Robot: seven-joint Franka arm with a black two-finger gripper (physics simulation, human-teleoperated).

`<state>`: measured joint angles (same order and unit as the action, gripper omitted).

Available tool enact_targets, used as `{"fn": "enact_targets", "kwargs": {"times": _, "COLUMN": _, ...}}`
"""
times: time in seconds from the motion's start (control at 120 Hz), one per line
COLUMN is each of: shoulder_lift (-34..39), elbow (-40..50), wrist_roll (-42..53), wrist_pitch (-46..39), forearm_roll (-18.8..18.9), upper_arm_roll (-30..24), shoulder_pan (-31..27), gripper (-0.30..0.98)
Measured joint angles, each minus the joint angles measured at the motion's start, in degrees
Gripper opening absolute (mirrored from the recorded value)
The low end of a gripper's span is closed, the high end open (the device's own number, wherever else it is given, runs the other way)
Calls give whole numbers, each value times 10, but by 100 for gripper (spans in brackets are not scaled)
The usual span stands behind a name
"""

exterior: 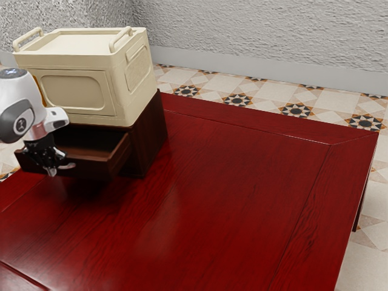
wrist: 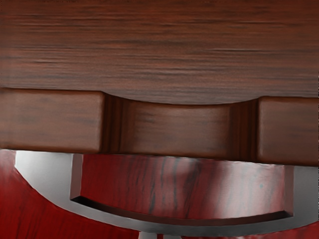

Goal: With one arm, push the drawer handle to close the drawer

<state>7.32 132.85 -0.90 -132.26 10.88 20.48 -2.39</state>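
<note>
Our jaws hang low at the outer front of the drawer (exterior: 120, 159) in the exterior view, right by its curved handle (exterior: 69, 165). How far apart they stand we cannot tell, nor whether they touch the handle or have hold of it. Our white arm (exterior: 21, 97) comes in from the exterior view's left. The drawer is open, sticking well out of a dark wooden cabinet (exterior: 149, 145), which stands on the glossy red desk (exterior: 230, 200). On top of the cabinet sits a cream box (exterior: 139, 70) with a raised grip at each end of its lid. Beyond the desk we see a patterned tile floor (exterior: 267, 91) and a rough grey wall (exterior: 260, 30). In the wrist view we look down on the top edge of the drawer's front, with a shallow scoop cut into its middle. The brown wood inside the drawer lies on one side of that edge. On the other, the grey metal handle bows outward from the front, and the red desk shows through the gap between them.
</note>
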Motion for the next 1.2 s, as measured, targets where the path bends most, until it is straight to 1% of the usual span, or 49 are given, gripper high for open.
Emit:
{"fn": "enact_targets", "kwargs": {"times": 0.4, "shoulder_lift": -22, "elbow": -27, "wrist_roll": 2, "wrist_pitch": 0, "forearm_roll": -17, "upper_arm_roll": 0, "shoulder_pan": 12, "gripper": -10}}
{"fn": "enact_targets", "kwargs": {"times": 0.583, "shoulder_lift": -33, "elbow": -37, "wrist_roll": 2, "wrist_pitch": -16, "forearm_roll": -19, "upper_arm_roll": 0, "shoulder_pan": 7, "gripper": -10}}
{"fn": "enact_targets", "kwargs": {"times": 0.967, "shoulder_lift": -102, "elbow": -106, "wrist_roll": 3, "wrist_pitch": -29, "forearm_roll": -46, "upper_arm_roll": -2, "shoulder_pan": 8, "gripper": -10}}
{"fn": "enact_targets", "kwargs": {"times": 1.2, "shoulder_lift": -129, "elbow": -133, "wrist_roll": 4, "wrist_pitch": -35, "forearm_roll": -54, "upper_arm_roll": -2, "shoulder_pan": 12, "gripper": -10}}
